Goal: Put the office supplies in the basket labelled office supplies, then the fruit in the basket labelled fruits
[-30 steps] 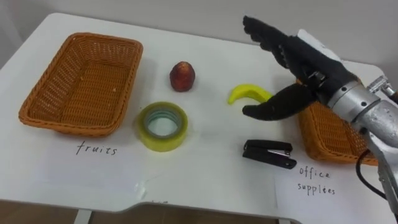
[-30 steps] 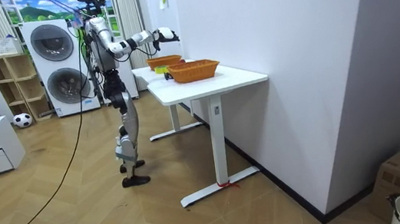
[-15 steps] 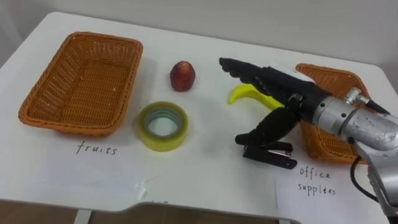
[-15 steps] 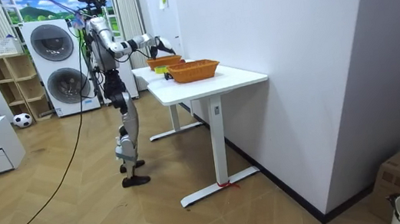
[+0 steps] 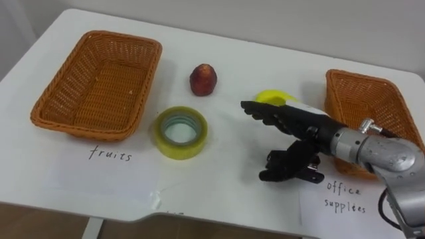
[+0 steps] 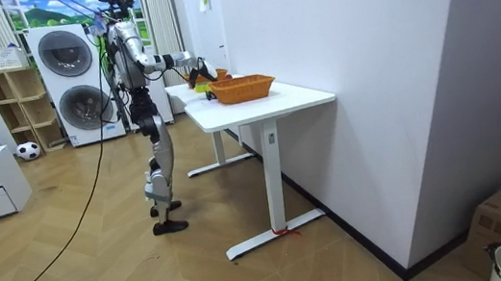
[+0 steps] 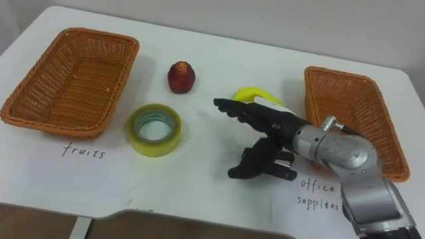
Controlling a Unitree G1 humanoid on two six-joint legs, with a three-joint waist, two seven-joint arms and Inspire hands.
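The robot stands at the long side of a white table and reaches 1 arm out over it. On the table sit 2 brown woven baskets. The left basket is the bigger-looking one, and the right basket is beside the robot's right arm. I see nothing in either basket, so the sorting looks like it is just starting.

The right hand hangs low over the table. Its fingers are straight and close together, and its thumb points down at the stapler. It is not pinching anything yet.

A yellow tape roll lies flat near the left basket. A yellow banana peeks out just behind the hand. A small red fruit sits further back, between the baskets.

The black stapler lies under the hand, near the right basket. It is the thing being gone after now, I think.

Next, the hand needs to drop a little and close its fingers and thumb around the stapler. Then it must lift it and carry it over to the right basket. The stapler is flat and low, so the fingers may slip off it.
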